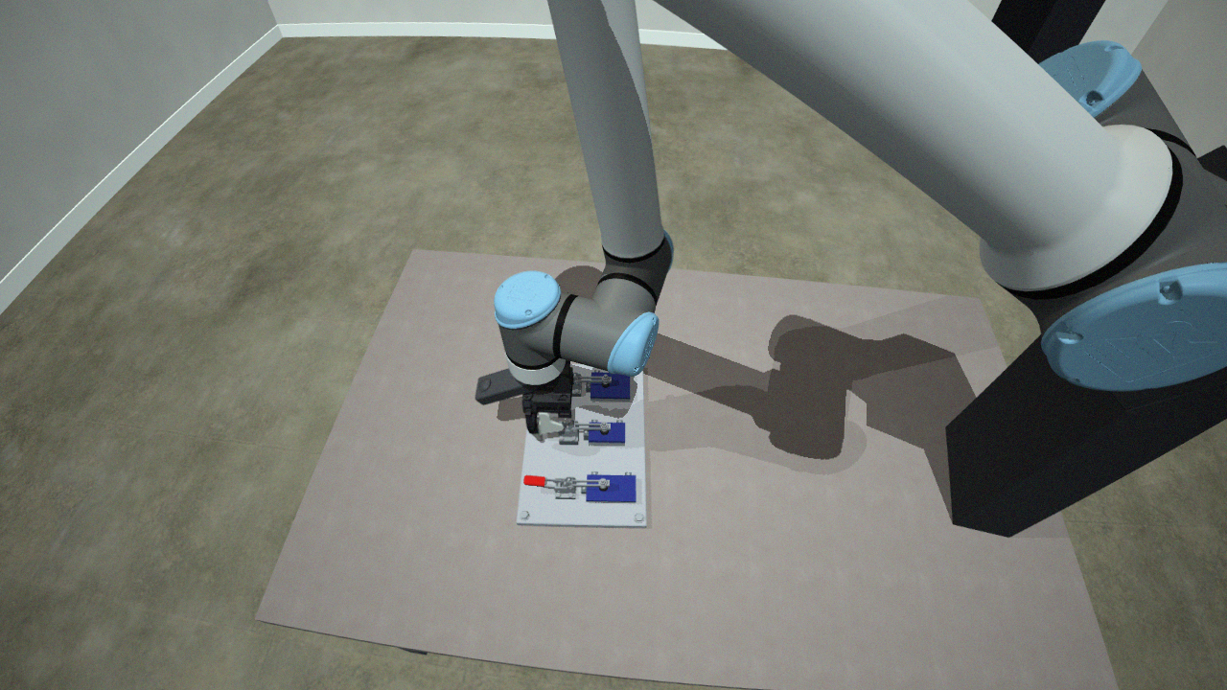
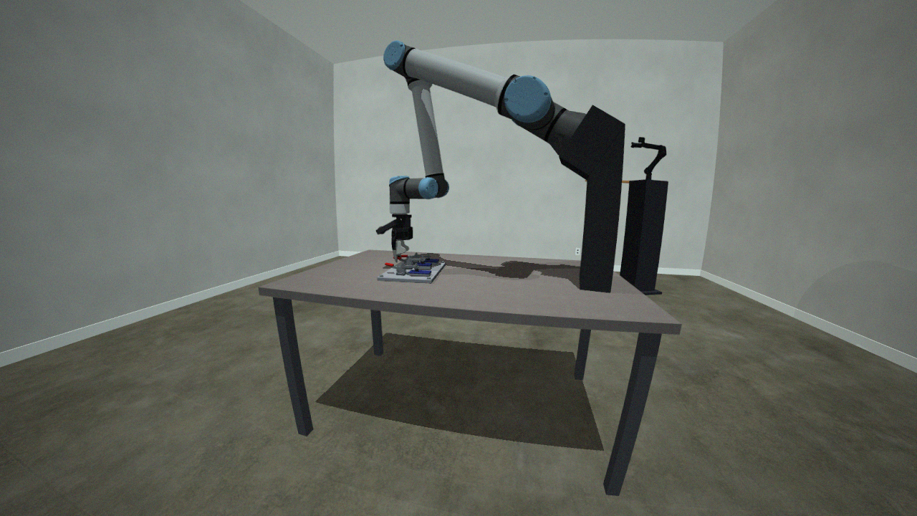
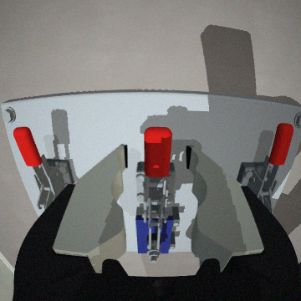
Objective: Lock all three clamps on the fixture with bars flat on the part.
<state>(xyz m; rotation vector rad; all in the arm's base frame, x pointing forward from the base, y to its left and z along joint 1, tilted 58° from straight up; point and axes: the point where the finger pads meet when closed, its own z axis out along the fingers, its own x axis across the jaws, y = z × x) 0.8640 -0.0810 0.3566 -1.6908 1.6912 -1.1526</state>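
A light grey fixture plate [image 1: 583, 463] lies on the table with three toggle clamps, each with a red handle and a blue part. The near clamp's handle [image 1: 535, 481] lies flat, pointing left, and its bar rests over its blue part [image 1: 611, 487]. My gripper [image 1: 548, 425] hangs over the middle clamp and hides its handle in the top view. In the wrist view my gripper [image 3: 156, 146] has one finger on each side of the middle handle [image 3: 158, 151], with a gap on both sides. That handle looks raised towards the camera. The other two handles [image 3: 27, 146] [image 3: 281, 143] flank it.
The arm's dark pedestal [image 1: 1012, 446] stands at the right of the table. The wrist joint [image 1: 583, 326] hangs over the far clamp's blue part [image 1: 611, 385]. A dark camera bracket [image 1: 497, 387] sticks out left of the wrist.
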